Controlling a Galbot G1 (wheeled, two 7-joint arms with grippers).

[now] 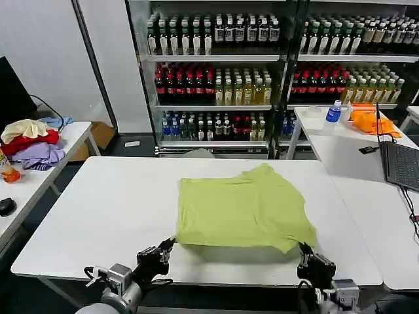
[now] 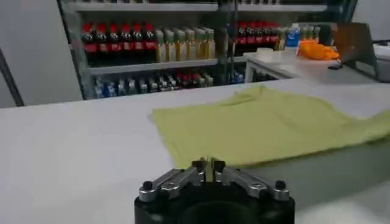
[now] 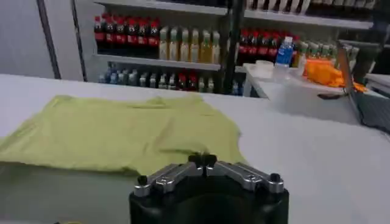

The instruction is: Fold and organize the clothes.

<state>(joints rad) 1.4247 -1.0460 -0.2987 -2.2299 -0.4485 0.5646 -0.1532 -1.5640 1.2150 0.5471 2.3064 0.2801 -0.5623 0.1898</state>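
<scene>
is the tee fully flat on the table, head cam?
No. The near edge of the yellow-green T-shirt is lifted off the white table, pinched by the left end effector and right end effector.

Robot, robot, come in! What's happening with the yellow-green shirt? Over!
Left end effector shut on near-left T-shirt corner. Right end effector shut on near-right corner. T-shirt spread out unfolded, near edge lifted off white table. Nothing in the way. Over.
</scene>
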